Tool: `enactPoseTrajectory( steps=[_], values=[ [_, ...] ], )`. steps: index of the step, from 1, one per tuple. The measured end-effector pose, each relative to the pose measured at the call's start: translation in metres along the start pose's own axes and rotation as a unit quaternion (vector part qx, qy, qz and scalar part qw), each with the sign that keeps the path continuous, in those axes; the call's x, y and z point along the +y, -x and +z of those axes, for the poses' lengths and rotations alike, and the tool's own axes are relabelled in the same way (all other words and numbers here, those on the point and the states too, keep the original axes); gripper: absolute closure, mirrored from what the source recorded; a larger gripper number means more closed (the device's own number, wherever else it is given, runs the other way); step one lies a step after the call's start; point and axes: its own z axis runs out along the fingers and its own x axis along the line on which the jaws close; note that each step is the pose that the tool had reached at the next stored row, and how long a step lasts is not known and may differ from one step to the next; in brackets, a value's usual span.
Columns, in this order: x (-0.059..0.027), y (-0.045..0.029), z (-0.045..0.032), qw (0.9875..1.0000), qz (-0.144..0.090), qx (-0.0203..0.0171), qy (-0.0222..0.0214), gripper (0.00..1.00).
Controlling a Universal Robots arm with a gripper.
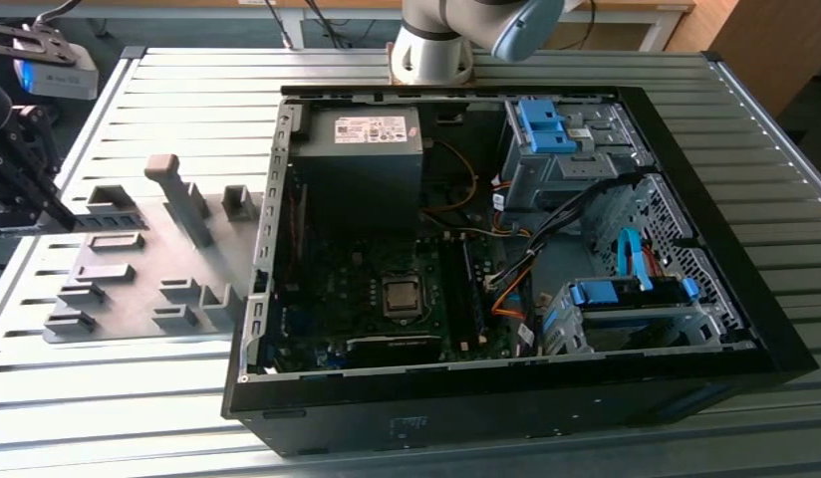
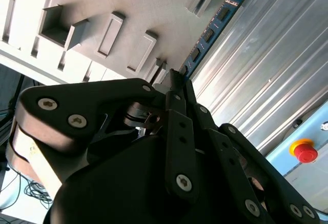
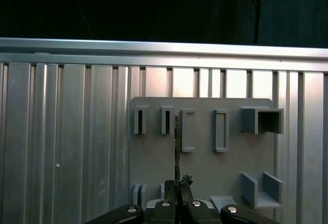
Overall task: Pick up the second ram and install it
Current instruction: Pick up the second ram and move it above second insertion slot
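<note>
Clamps second ram (image 2: pixel 210 33) in gripper (image 2: pixel 174 79), nine o'clock of case (image 1: pixel 517 423); chips in second wrist view, edge-on in first wrist view.

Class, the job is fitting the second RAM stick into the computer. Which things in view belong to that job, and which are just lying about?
Belongs to the job:
second ram, gripped in the claw
open computer case
motherboard

Just lying about:
grey fixture blocks
power supply
blue drive-bay clips
red button
</note>
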Motion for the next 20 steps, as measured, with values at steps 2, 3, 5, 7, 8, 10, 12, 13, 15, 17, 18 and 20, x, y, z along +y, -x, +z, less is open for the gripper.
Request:
enactPoseTrajectory(
  steps=[2,3,5,7,8,10,12,13,15,17,18,20],
  values=[
    [0.0,0.0,-0.0006,1.0,0.0,-0.0001,0.0,0.86],
    [0.0,0.0001,-0.0024,1.0,0.0,-0.0002,0.0,0.86],
    [0.0,0.0001,-0.003,1.0,0.0,-0.0002,0.0,0.86],
    [0.0,0.0002,-0.005,1.0,0.0,-0.0002,0.0,0.86],
    [0.0,0.0002,-0.0052,1.0,0.0,-0.0002,0.0,0.86],
    [0.0,0.0002,-0.0057,1.0,0.0,-0.0003,0.0,0.86],
    [0.0,0.0002,-0.0063,1.0,0.0,-0.0002,0.0,0.86],
    [0.0,0.0002,-0.0065,1.0,0.0,-0.0003,0.0,0.86],
    [0.0,0.0003,-0.0068,1.0,0.0,-0.0003,0.0,0.86],
    [0.0,0.0003,-0.0071,1.0,0.0,-0.0002,0.0,0.86],
    [0.0,0.0002,-0.0073,1.0,0.0,-0.0002,0.0,0.86],
    [0.0,0.0003,-0.0081,1.0,0.0,-0.0001,0.0001,0.86]
  ],
)
